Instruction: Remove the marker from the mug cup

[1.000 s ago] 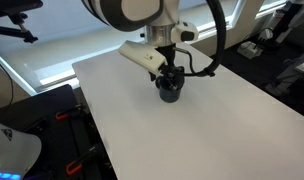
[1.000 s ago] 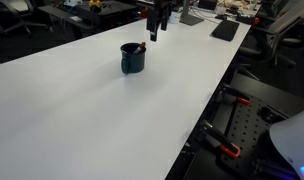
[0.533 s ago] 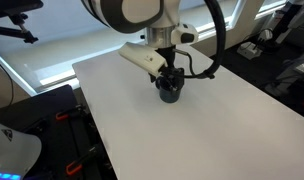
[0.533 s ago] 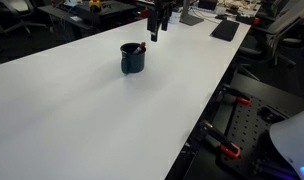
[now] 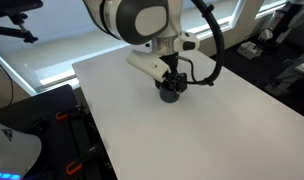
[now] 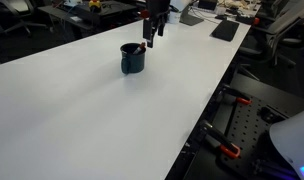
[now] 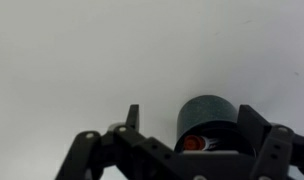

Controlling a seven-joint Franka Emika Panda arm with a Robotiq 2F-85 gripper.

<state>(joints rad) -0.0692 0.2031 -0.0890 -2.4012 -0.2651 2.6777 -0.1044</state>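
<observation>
The dark mug cup (image 5: 171, 95) stands on the white table (image 5: 192, 140), also seen in an exterior view (image 6: 132, 59). The marker's red end (image 6: 141, 46) pokes over its rim; in the wrist view its red tip (image 7: 193, 143) shows inside the mug cup (image 7: 207, 115). My gripper (image 5: 172, 78) hangs just above the mug, in an exterior view a little beyond it (image 6: 151, 38). In the wrist view the gripper (image 7: 192, 112) is open, one finger (image 7: 133, 115) left of the mug and the other at its right, holding nothing.
The white table (image 6: 92, 110) stretches wide around the mug. A dark keyboard or laptop (image 6: 225, 30) lies at its far end. Red-and-black clamps (image 6: 230, 150) sit below the table's edge. Office desks and chairs stand behind.
My gripper has shifted slightly closer to the mug. The mug and the marker have not moved.
</observation>
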